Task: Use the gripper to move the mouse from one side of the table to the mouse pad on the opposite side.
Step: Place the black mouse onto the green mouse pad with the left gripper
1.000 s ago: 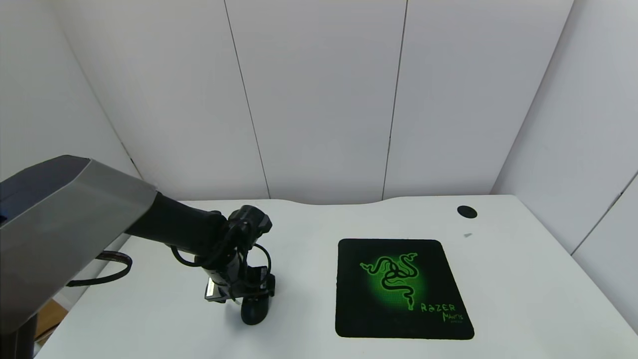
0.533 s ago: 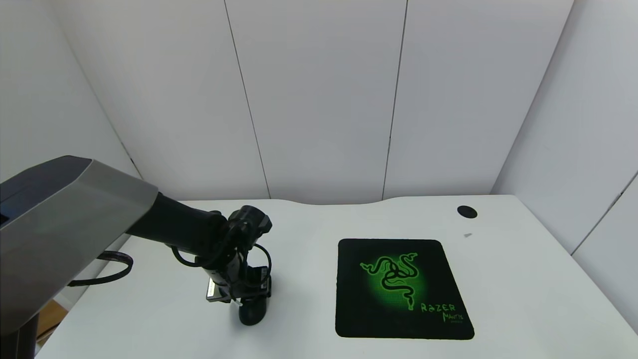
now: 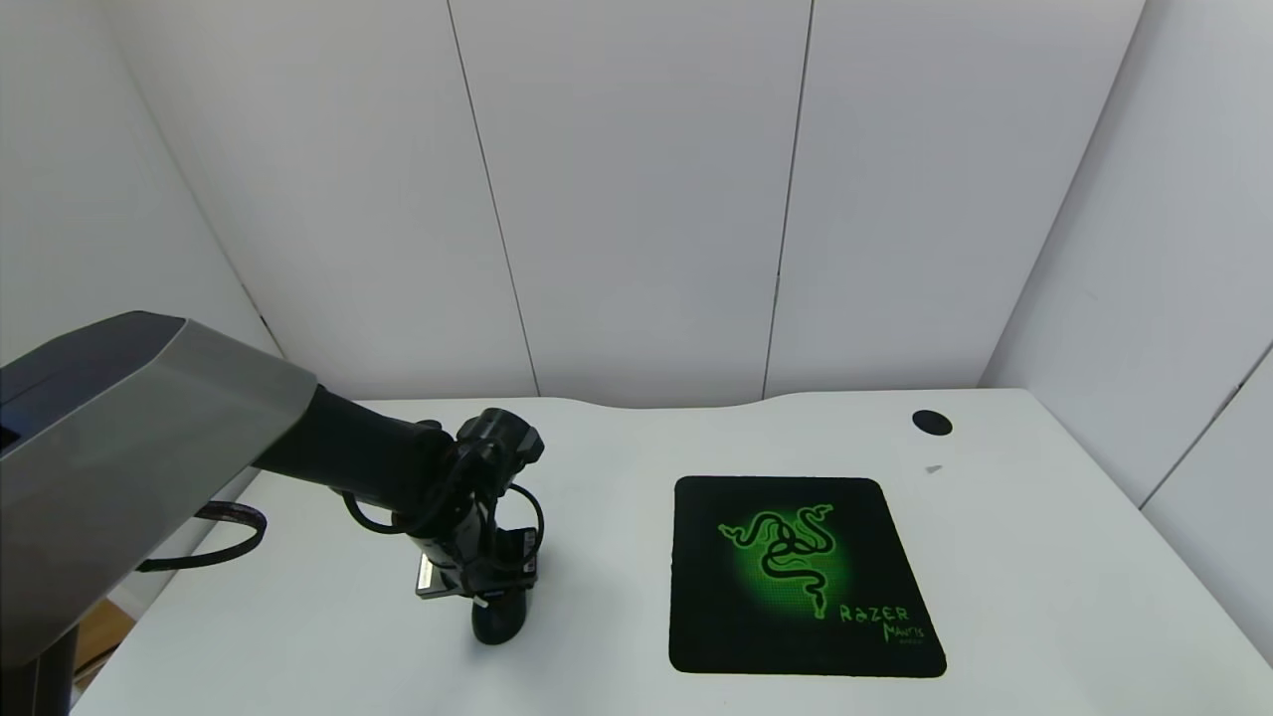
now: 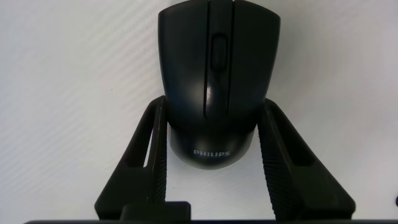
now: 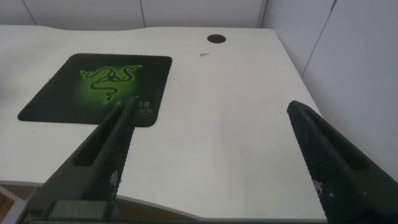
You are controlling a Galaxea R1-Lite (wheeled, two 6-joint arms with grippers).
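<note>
Grasp step: left pincer [image 4: 214,149] straddles the mouse [image 4: 214,81] on the tabletop's [image 3: 617,447] left side, fingers closed on its flanks. Next: lift, carry to the mouse pad [image 3: 696,636]. Right pincer [image 5: 211,155] parked, spread wide.

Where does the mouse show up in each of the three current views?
Head view: the mouse lies on the table's left side, under the left end effector.
Left wrist view: the mouse sits between the closed fingers.
Right wrist view: not visible.
Shared landmark: the white table.
</note>
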